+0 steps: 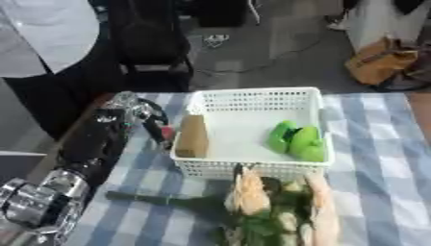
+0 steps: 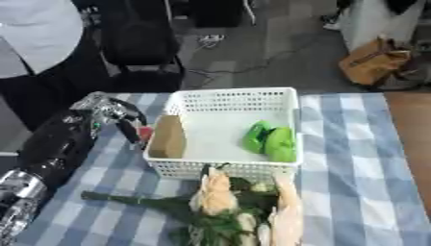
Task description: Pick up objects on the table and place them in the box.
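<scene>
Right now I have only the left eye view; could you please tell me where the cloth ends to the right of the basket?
Observer: In the right eye view the cloth stops at a bare brown strip of table that runs down the right side.
Operator: Thank you. How much cloth lies right of the flowers?
Observer: A broad stretch shows between the flowers and that strip, level with the basket front and below.

We see a table point(image 1: 379, 158) under a blue-and-white checked cloth. On it stands a white perforated basket point(image 1: 252, 98). Just in front of the basket lies a bouquet of leafy stems and pale roses point(image 1: 273, 206), touching its near wall.
</scene>
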Motion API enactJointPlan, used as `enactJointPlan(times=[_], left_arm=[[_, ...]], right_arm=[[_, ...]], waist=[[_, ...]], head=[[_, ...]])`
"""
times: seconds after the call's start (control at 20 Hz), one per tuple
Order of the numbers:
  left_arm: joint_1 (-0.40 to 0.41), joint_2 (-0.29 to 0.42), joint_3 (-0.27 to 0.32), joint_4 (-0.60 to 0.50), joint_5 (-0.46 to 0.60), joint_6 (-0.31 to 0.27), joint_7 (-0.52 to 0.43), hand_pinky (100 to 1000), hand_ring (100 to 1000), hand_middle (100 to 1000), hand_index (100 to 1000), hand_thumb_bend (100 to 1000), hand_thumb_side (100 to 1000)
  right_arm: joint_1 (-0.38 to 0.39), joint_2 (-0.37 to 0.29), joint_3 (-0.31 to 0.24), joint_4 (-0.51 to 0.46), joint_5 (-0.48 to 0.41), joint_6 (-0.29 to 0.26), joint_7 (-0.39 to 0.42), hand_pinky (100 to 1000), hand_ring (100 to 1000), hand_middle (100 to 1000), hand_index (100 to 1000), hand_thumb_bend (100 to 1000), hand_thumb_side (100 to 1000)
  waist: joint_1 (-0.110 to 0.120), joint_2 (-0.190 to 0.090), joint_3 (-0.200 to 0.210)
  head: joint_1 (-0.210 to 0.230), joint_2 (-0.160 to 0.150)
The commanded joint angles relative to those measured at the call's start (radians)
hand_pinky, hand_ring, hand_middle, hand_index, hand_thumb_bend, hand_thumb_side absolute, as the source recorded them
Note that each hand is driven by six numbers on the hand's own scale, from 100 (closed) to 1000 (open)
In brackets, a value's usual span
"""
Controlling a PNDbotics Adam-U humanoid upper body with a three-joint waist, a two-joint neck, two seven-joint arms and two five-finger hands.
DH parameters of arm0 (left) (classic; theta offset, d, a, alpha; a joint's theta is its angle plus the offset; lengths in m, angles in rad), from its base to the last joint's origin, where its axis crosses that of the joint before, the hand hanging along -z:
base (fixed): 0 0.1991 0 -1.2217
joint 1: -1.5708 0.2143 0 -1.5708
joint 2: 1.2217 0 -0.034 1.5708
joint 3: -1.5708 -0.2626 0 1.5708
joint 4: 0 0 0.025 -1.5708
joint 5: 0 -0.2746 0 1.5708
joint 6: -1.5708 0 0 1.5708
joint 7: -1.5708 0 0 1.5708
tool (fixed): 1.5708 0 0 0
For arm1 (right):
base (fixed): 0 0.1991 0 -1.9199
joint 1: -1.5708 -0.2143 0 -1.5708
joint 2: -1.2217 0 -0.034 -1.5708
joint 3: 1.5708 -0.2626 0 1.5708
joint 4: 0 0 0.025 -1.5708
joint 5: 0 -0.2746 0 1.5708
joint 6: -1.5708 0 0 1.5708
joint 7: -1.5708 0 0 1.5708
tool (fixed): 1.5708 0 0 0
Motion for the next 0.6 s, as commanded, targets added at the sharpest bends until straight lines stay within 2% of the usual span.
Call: enactJointPlan(times=[0.05,0.6], left_arm=[[-0.01,0.043,0.014,-0.014,0.009,0.001,0.045,979,1000,1000,1000,595,562],[0.0,0.038,0.022,0.01,0.058,-0.002,0.144,983,1000,1000,1000,555,582]], right_arm=[[-0.01,-0.024,-0.005,-0.015,-0.003,-0.003,-0.005,674,756,603,626,100,972],[-0.015,-0.018,-0.002,-0.015,-0.002,-0.003,-0.002,673,752,600,624,100,973]], waist=[[0.011,0.002,-0.001],[0.01,0.009,-0.006]], head=[[0.006,-0.012],[0.006,-0.018]])
